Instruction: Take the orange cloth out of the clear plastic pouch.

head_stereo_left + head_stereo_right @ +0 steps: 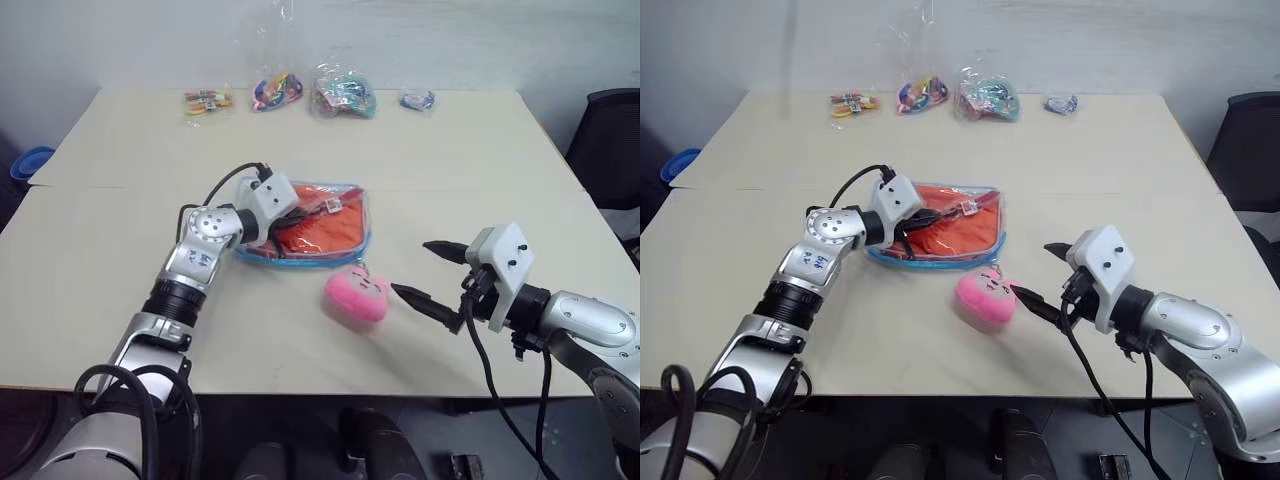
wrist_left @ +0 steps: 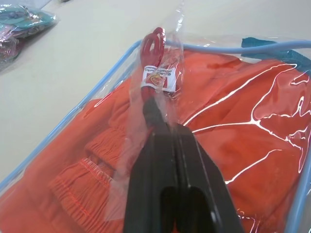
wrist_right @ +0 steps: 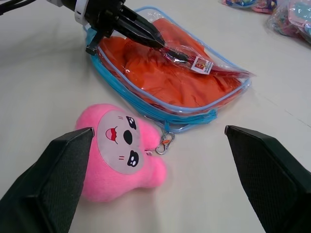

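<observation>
Left wrist view: left gripper point(image 2: 163, 124) jaws clamped on the small clear packet with the red loop, over the pouch
Right gripper point(image 1: 424, 272) jaws wide apart; better to regrip the folded orange cloth point(image 3: 160, 77) itself, pinning the pouch

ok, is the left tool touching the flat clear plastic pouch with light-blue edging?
Touching. The left wrist view shows the left tool shut on the small clear packet with the red loop, over the flat clear plastic pouch with light-blue edging, over the orange cloth.
</observation>
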{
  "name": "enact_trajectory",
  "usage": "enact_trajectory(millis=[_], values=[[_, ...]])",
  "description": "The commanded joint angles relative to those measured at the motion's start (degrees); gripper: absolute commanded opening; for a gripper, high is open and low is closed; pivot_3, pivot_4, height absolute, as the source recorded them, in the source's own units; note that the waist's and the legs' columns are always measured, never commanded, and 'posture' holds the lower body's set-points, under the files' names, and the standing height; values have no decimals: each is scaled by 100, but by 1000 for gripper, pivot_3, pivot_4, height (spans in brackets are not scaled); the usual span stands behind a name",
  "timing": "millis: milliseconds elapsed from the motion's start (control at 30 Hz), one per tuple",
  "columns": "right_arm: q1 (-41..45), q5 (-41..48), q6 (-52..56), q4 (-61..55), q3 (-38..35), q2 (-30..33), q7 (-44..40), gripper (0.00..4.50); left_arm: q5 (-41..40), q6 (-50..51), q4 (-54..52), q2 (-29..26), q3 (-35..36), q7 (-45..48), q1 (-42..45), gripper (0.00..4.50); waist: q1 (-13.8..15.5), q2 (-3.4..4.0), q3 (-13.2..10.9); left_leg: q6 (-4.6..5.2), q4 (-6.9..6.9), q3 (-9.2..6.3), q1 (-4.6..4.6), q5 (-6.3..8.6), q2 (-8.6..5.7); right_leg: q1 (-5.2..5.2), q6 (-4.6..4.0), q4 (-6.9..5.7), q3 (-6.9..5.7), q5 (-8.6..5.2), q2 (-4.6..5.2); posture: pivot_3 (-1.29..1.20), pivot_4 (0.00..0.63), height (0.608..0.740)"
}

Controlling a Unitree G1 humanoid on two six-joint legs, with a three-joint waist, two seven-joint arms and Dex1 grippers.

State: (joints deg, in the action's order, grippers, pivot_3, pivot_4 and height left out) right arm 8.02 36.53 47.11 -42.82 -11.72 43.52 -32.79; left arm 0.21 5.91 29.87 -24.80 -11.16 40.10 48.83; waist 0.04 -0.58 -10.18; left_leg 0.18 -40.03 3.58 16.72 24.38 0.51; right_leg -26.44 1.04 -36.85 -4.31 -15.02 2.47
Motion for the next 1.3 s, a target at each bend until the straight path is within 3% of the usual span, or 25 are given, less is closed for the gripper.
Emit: enact_trajectory(millis=[33, 167, 300, 433, 567, 800, 900, 1133, 1267, 1300], values=[[79, 83, -198, -145, -75, 58, -126, 4500, -37, 34, -316, -199, 455, -308, -66, 48, -3, 0, 0, 0, 0, 0, 0, 0, 0, 0, 0, -1, 0, 0, 0, 0, 150, 740], [440, 187, -316, 203, 87, 44, -458, 4500, -287, 304, -607, -490, 1247, -851, -211, 48, -31, -13, -8, -3, -1, 0, -1, -2, 3, -1, -8, -2, 0, 5, 0, 0, 150, 740], [935, 433, -379, 572, 278, 106, -1043, 4500, -307, 643, -1030, -1181, 1987, -1201, -696, 48, -38, -15, -9, -7, 4, 0, -5, -4, 8, -1, -13, -2, -3, 8, -2, 0, 150, 740], [1337, 280, -595, 944, 635, 119, -1471, 4500, -288, 912, -1261, -1971, 2805, -1413, -1625, 48, -45, -14, -9, -7, 10, -1, -2, -4, 11, -4, -14, 6, -7, 8, -3, 0, 150, 740], [1585, 95, -821, 1277, 982, 70, -1752, 4500, -317, 981, -1170, -2417, 3615, -1725, -2561, 48, -8, -15, -9, -2, 8, -10, 11, -1, 13, -4, -14, 24, -17, 8, 0, 0, 150, 740], [1934, 0, -1031, 1702, 1323, 13, -2246, 4500, -481, 1048, -1381, -2268, 4012, -1827, -3611, 48, 108, -15, -9, 11, 6, -40, 45, 4, 12, -11, -11, 50, -50, 10, 12, 0, 150, 740], [2136, -108, -1062, 1920, 1411, -30, -2258, 4500, -501, 1207, -1639, -2183, 4081, -1933, -3876, 600, 111, -15, -9, 12, 6, -43, 48, 5, 12, -11, -10, 56, -54, 11, 12, 0, 150, 740], [2247, -294, -1094, 2111, 1450, -32, -2324, 4500, -772, 1481, -2397, -2097, 4620, -1956, -4512, 2712, 78, -15, -9, 11, 13, -48, 49, 6, 15, -11, -10, 65, -58, 11, 12, 0, 150, 740], [2131, -412, -1081, 2148, 1379, 21, -2262, 4500, -1506, 2318, -3083, -2277, 5346, -1600, -4588, 3923, -4, -16, -9, 12, 14, -49, 49, 6, 15, -10, -10, 67, -58, 11, 12, 0, 150, 740], [2083, -442, -1092, 2146, 1351, 48, -2260, 4500, -1855, 2545, -3337, -2351, 5507, -1399, -4492, 3923, -9, -16, -9, 11, 14, -51, 49, 6, 16, -10, -11, 67, -59, 11, 12, 0, 150, 740]])
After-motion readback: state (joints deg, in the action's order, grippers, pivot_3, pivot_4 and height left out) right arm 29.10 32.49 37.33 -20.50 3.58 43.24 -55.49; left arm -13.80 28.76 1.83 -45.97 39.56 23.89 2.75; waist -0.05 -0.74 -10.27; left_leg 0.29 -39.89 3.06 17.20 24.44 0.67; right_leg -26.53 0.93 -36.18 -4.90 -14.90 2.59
